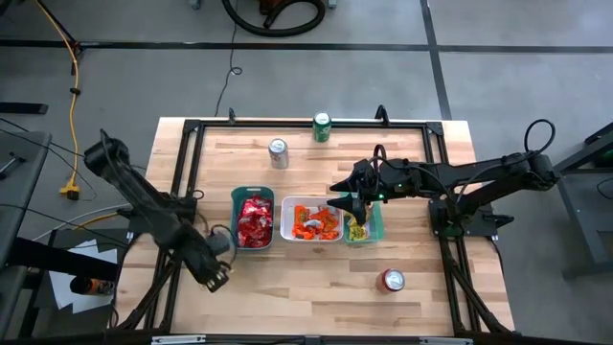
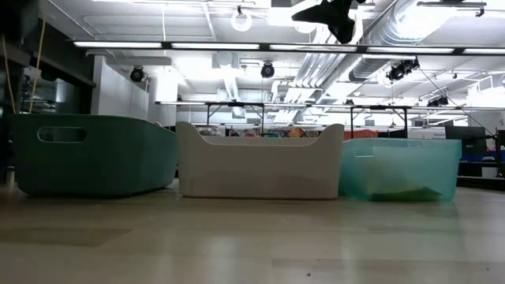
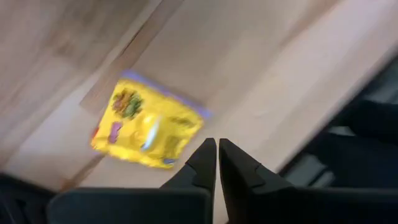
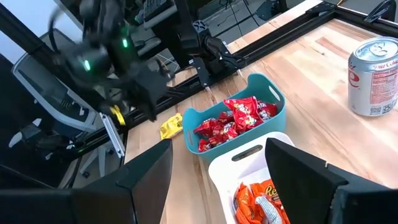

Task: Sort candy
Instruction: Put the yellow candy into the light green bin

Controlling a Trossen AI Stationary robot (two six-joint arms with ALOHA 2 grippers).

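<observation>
Left hand (image 1: 216, 278), high view: low over the counter (image 1: 306, 297) near its front-left edge, beside the dark teal tray (image 1: 253, 218) of red candy; right hand (image 1: 349, 205) hangs over the white tray (image 1: 308, 220) of orange candy, the pale teal tray (image 1: 374, 226) just beyond it. Low view: three trays side by side, one dark hand overhead. Left wrist view: fingers (image 3: 202, 165) clenched together, gripping nothing; yellow candy packet (image 3: 148, 122) lies flat just ahead of them. Right wrist view: fingers (image 4: 298, 171) spread, released, above the white tray.
</observation>
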